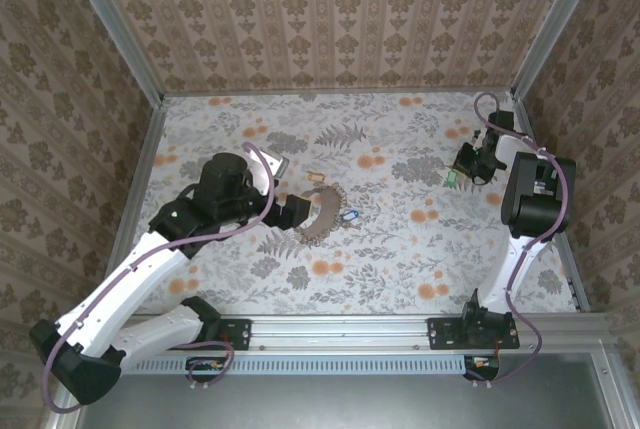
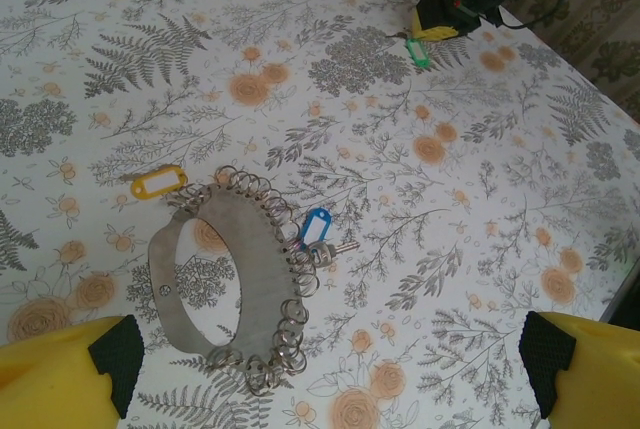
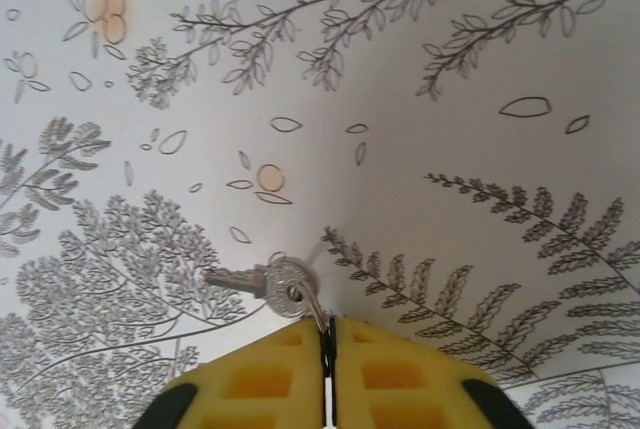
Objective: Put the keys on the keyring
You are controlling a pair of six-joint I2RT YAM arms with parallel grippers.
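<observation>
The bench (image 1: 400, 269) lies open between keyring (image 1: 322, 217) and right gripper (image 1: 460, 169), which sits on green key (image 2: 418, 52) by the right wall. Its near and far strips are open too. Yellow key (image 1: 320, 176) lies just beyond the keyring, and blue key (image 1: 348, 215) lies against its right side. Left arm (image 1: 150, 259) crosses the left part. Walls (image 1: 340, 19) close three sides.

Soft, even light fills the scene, bright without glare. In the right wrist view a pale grey shadow spreads around the key (image 3: 262, 282) on the floral tablecloth (image 3: 400, 99); detail is sharp.
</observation>
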